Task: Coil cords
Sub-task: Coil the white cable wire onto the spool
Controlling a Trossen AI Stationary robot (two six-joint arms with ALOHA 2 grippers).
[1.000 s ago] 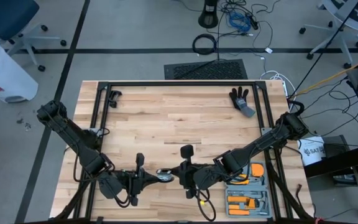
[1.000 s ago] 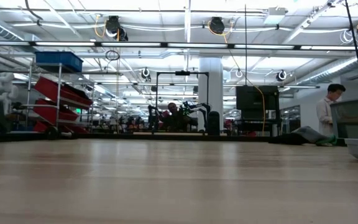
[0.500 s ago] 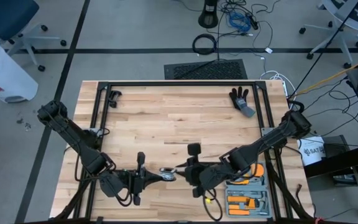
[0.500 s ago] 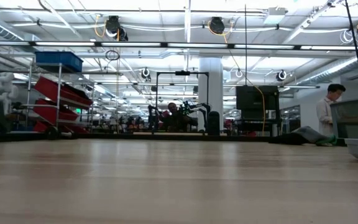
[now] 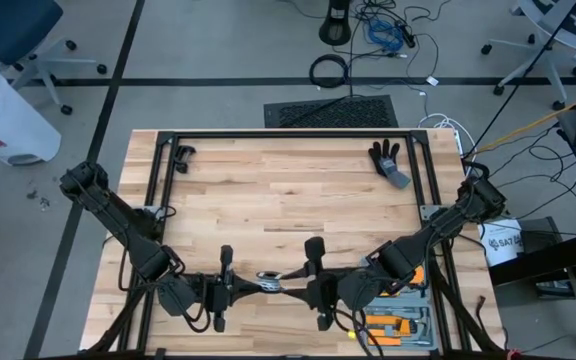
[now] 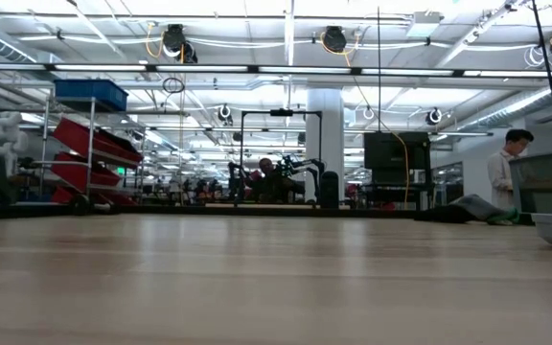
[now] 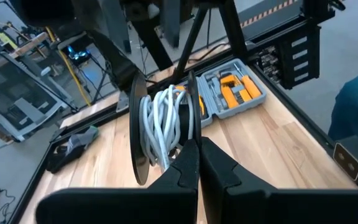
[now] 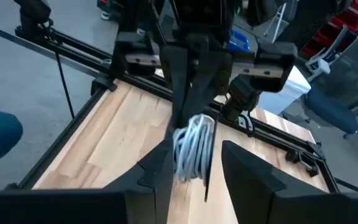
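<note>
The cords are a white cord wound on a small black reel (image 7: 163, 127) with two thin discs. The reel hangs above the table's near edge (image 5: 268, 282), between my two grippers. My left gripper (image 5: 251, 286) comes from the table's left and is shut on it. My right gripper (image 8: 197, 171) faces it from the right, fingers open. The reel (image 8: 194, 152) shows just beyond and between those fingertips, which appear not to touch it. Neither the arms nor the reel show in the low view. My left gripper pinches the rim of one black disc (image 7: 190, 134) between its two fingers. The fingers point roughly level, coming from the table's left side. The reel is lifted clear of the table and stands on edge, with the white coil between its discs.
An open grey tool case with orange tools (image 5: 398, 305) lies at the near right, under my right arm. A black glove (image 5: 388, 160) lies at the far right. A black frame rail (image 5: 288, 135) borders the wooden table top.
My right gripper has opened, let go of the reel, and drawn back toward the table's right edge, rising a little. The reel stays lifted in my left gripper, which has kept its place.
</note>
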